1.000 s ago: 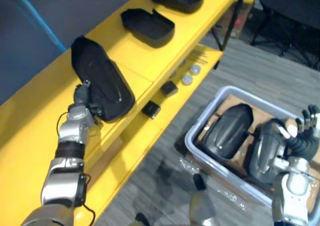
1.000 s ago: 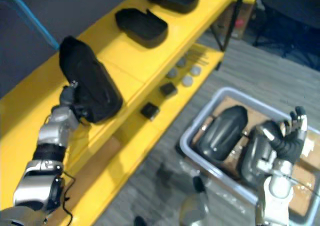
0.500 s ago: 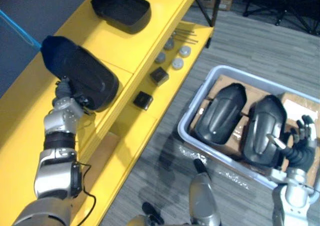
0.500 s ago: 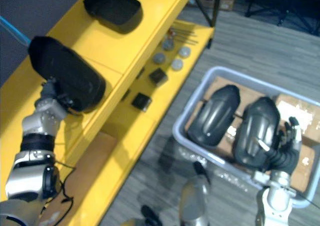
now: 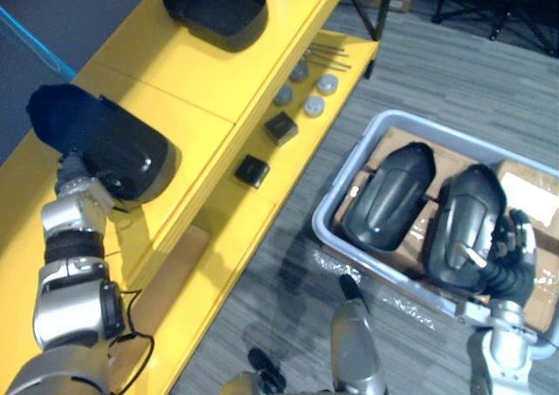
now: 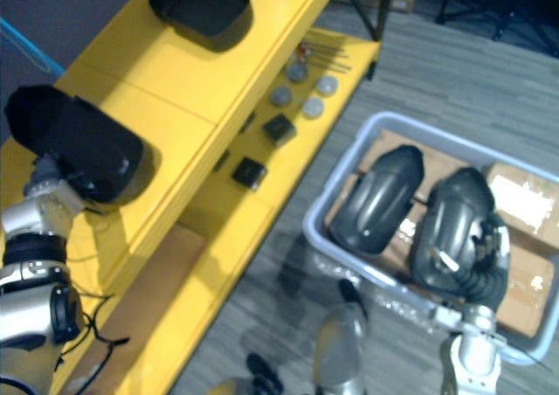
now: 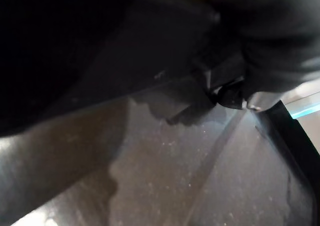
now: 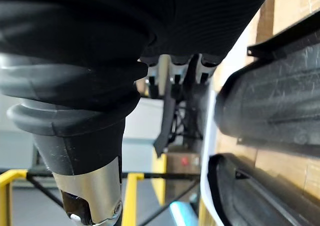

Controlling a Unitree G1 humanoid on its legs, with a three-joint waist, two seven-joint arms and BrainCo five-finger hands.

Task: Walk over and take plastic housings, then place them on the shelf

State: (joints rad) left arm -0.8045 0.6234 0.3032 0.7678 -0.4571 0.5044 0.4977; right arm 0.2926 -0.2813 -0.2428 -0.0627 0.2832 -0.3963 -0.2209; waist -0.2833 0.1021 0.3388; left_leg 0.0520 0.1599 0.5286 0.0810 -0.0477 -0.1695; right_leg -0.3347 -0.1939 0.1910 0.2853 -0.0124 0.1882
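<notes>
A black plastic housing [image 5: 105, 142] lies tilted on the yellow shelf top [image 5: 188, 80] at its near end. My left hand [image 5: 77, 178] is at the housing's near edge, curled on it; the left wrist view has the housing's glossy dark surface close up. Two more dark housings [image 5: 389, 194] [image 5: 463, 225] lie side by side in a grey-blue bin [image 5: 342, 194] on the floor. My right hand [image 5: 511, 259] hangs open just right of the right-hand housing [image 8: 270, 101], close to its side; contact is unclear.
Another black housing [image 5: 214, 9] sits open side up farther along the shelf top. On the lower shelf board lie small grey discs [image 5: 313, 107] and two small black blocks [image 5: 281, 128]. Cardboard [image 5: 528, 185] lines the bin. Chair legs stand on the grey floor at the far right.
My left hand has carried its housing leftward along the shelf top. My right hand has dropped beside the bin's right housing, its fingers still spread. The camera has shifted too.
</notes>
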